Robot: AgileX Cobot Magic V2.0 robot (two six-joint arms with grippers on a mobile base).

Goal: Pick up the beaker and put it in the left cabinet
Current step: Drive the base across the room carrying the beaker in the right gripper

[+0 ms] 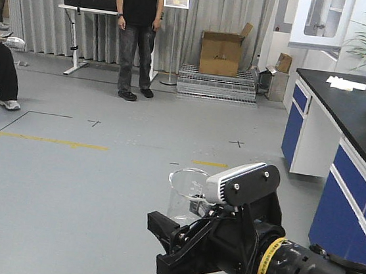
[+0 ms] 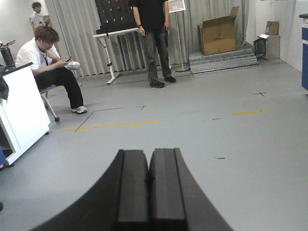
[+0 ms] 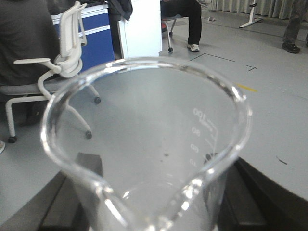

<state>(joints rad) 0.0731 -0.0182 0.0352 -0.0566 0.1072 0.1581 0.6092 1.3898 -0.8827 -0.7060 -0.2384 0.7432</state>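
My right gripper (image 1: 182, 235) is shut on the beaker (image 1: 185, 195), a clear glass cylinder held upright above the grey floor. In the right wrist view the beaker (image 3: 144, 139) fills the frame, with its flared rim and spout toward the camera and faint white graduation marks on its wall. The black fingers (image 3: 252, 197) press on both sides of it, and the right gripper (image 3: 154, 211) is mostly in plain view. My left gripper (image 2: 149, 161) is shut with nothing between its pads, pointing out over the floor. The left cabinet is at the left edge of the left wrist view.
A blue-fronted bench with a black top (image 1: 351, 110) runs along the right. A man stands (image 1: 136, 32) by a white table, and another person sits (image 2: 48, 67) at the left near a white bench (image 2: 19, 110). A cardboard box (image 1: 221, 52) is at the back. A white office chair (image 3: 57, 72) is close by.
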